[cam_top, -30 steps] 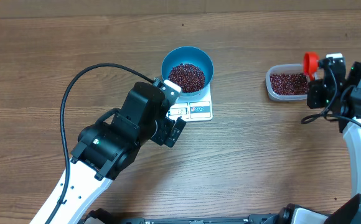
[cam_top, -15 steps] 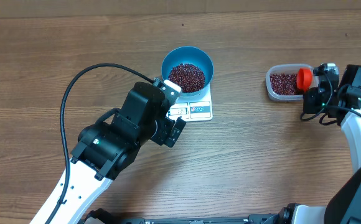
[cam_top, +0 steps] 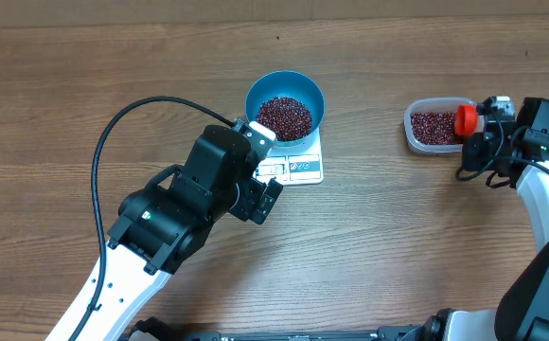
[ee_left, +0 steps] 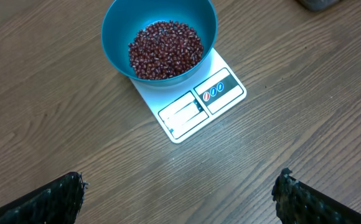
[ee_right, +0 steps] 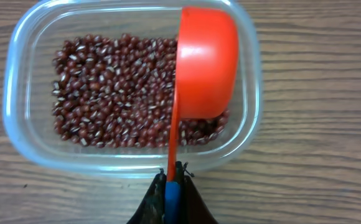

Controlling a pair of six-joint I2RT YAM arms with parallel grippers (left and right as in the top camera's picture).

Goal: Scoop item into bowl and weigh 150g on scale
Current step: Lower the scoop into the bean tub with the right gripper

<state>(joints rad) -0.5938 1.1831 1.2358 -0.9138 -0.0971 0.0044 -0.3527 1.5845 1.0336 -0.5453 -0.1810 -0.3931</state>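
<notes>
Roughly by size: wood surface point(cam_top: 66, 95); left pincer point(ee_left: 180, 205) spread wide, holding nothing, hovering off the display edge of the scale point(ee_left: 193, 109), not touching it. Blue bowl point(ee_left: 112, 37) sits on the scale, beans point(ee_left: 165, 50) heaped inside. Clear tub point(ee_right: 18, 124) well right of the scale, more beans inside. Right pincer point(ee_right: 173, 186) clamped tight on handle of red scoop point(ee_right: 205, 62); scoop cup over tub's beans, contact unclear.
</notes>
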